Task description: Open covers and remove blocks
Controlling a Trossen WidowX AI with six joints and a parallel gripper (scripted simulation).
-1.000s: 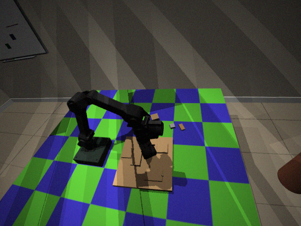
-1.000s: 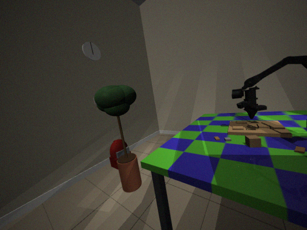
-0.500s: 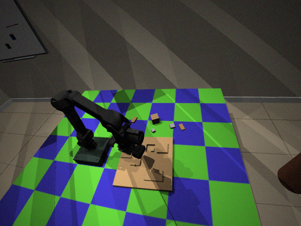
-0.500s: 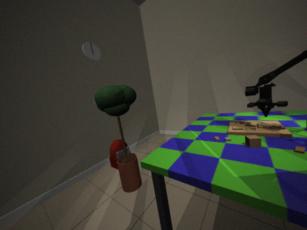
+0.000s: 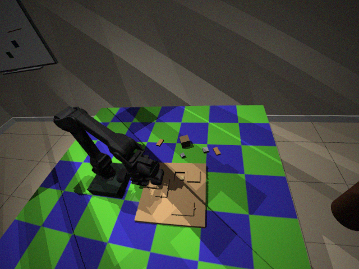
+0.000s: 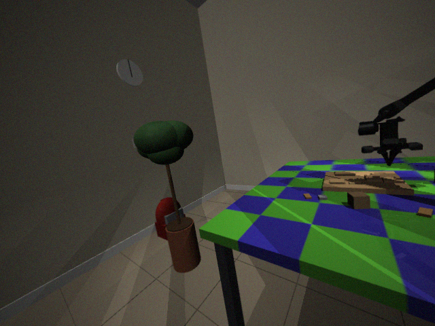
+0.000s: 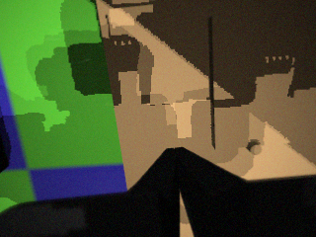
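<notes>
The wooden puzzle board [image 5: 145, 215] [image 6: 372, 189] [image 7: 148, 163] lies on the checkered table. A raised square cover [image 5: 193, 176] is at its back right. Another flat cover [image 5: 184, 209] is near the front, and a third [image 5: 162, 192] is by the arm. Shadows blur which covers are open. A small round pin [image 7: 255, 147] shows in the wrist view. Beyond the board lie two small grey blocks [image 5: 182, 155] [image 5: 205, 149] and a larger brown block [image 5: 184, 140] [image 6: 358, 200]. My gripper [image 6: 389, 164] [image 7: 175, 156] is shut and empty above the board's arm-side part; the arm hides its tips in the top view.
Two thin orange pieces [image 5: 159, 142] [image 5: 216, 151] lie on the table beyond the board. The arm's dark base [image 5: 107, 185] stands left of the board. A potted plant [image 6: 182, 245] stands on the floor off the table.
</notes>
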